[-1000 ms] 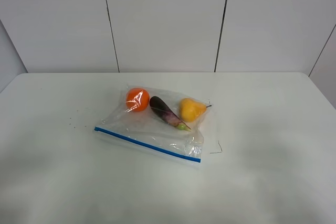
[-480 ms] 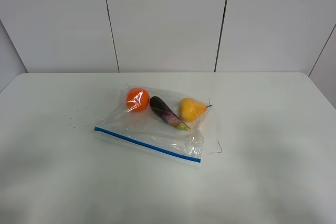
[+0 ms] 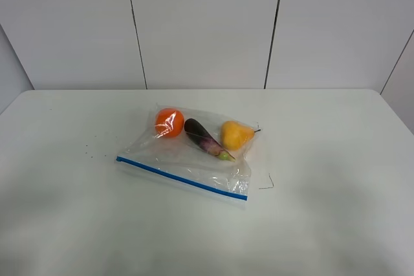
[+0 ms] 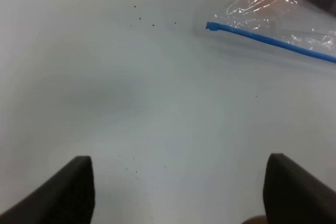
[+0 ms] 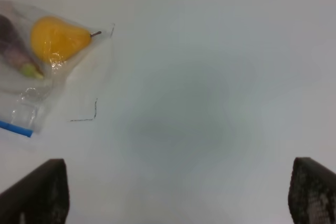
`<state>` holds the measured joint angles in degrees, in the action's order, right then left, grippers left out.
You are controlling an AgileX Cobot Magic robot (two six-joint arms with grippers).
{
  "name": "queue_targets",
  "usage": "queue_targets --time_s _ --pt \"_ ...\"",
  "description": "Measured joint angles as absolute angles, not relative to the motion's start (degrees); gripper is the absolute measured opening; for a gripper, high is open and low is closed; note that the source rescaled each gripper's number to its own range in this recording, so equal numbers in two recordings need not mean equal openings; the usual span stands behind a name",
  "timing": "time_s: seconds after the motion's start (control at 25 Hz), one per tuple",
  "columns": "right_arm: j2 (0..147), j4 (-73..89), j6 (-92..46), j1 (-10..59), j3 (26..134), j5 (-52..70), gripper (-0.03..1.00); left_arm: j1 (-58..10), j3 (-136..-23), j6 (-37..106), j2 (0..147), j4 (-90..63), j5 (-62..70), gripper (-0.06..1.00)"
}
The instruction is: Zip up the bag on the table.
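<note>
The clear bag [image 3: 174,156] lies flat mid-table [image 3: 336,159] with its blue zip strip [image 3: 181,176] along the near edge. Inside are an orange [image 3: 169,122], a purple eggplant [image 3: 206,139] and a yellow pear [image 3: 235,134]. No arm shows in the exterior high view. In the left wrist view my left gripper [image 4: 178,192] is open and empty above bare table, short of the strip's left end [image 4: 212,25]. In the right wrist view my right gripper [image 5: 178,198] is open and empty, to the right of the bag's corner [image 5: 31,82] and the pear [image 5: 55,39].
A thin dark L-shaped mark [image 3: 267,184] lies on the table just right of the bag; it also shows in the right wrist view [image 5: 89,113]. Tiny dark specks [image 3: 90,150] dot the table left of the bag. A white panelled wall [image 3: 207,24] stands behind the table.
</note>
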<state>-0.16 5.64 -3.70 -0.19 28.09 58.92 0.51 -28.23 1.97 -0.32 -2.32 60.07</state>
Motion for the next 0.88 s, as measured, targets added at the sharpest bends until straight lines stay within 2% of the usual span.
queue_targets --time_s 0.88 --pt "-0.2 1.7 2.1 -0.2 28.0 58.9 0.92 0.5 -28.2 2.0 -0.3 -2.3 60.1 0.96"
